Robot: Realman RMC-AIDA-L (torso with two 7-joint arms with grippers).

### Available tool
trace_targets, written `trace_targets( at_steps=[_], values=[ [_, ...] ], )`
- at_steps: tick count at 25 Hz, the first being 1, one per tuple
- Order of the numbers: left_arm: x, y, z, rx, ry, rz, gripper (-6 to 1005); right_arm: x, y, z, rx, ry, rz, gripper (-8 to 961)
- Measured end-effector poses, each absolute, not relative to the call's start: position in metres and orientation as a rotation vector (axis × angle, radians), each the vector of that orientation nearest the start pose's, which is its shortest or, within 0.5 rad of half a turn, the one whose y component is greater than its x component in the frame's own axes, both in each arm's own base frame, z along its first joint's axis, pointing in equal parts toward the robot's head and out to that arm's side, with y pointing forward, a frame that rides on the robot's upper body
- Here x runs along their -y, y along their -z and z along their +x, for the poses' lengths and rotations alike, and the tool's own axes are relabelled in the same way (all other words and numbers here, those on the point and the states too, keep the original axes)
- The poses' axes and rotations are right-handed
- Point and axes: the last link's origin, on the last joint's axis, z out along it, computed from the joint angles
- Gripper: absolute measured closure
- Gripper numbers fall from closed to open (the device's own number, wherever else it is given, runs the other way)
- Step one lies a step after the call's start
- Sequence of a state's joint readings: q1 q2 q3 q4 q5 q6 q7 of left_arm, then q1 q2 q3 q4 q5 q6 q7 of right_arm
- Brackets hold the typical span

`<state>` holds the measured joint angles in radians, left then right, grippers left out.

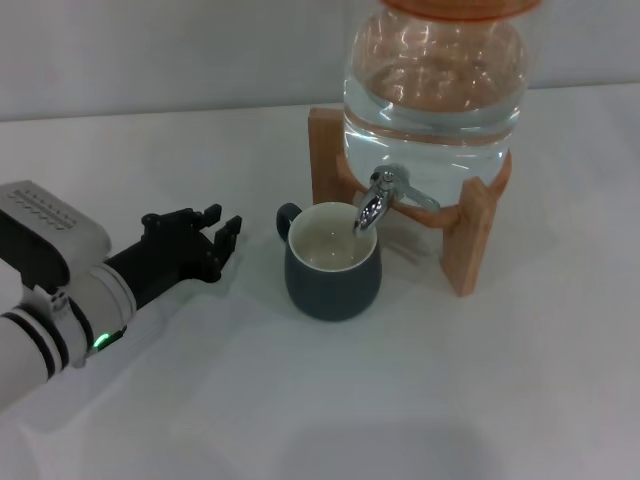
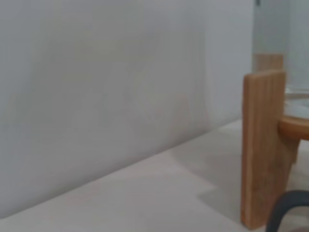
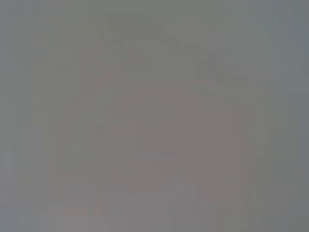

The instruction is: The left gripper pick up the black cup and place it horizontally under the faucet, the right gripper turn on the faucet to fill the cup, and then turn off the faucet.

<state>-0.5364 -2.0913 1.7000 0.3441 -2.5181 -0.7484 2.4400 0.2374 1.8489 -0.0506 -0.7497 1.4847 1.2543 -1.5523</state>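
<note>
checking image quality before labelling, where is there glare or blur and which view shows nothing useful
Head view: bright reflections streak the glass jar and glint on the chrome faucet; the black cup and left gripper read clearly. Left wrist view: soft focus, only the wooden stand and a dark curve. Right wrist view: featureless grey.

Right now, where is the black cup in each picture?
Head view: the black cup stands upright in the middle, under the faucet.
Left wrist view: only its handle peeks in at the lower right corner.
Right wrist view: not in it.
Shared landmark: the wooden stand.
</note>
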Motion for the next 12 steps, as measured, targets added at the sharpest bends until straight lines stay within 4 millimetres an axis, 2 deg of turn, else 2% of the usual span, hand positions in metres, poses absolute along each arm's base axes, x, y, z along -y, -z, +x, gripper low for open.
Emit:
trace_targets(
  at_steps=[6,9,12],
  values=[
    [-0.358,0.075,-0.263,0.518,0.542,-2.255,724,-0.249,-0.27,0.431,-0.888,-0.802,-1.335,113],
    [-0.346,0.05,-0.269,0.515,0.533,-2.147,724,-0.247,-0.271,0.433,-0.891,-0.797,-1.328,113],
    [-0.332,0.013,-0.278,0.539,0.527,-2.003,724,-0.247,-0.272,0.435,-0.896,-0.786,-1.32,113]
  ],
)
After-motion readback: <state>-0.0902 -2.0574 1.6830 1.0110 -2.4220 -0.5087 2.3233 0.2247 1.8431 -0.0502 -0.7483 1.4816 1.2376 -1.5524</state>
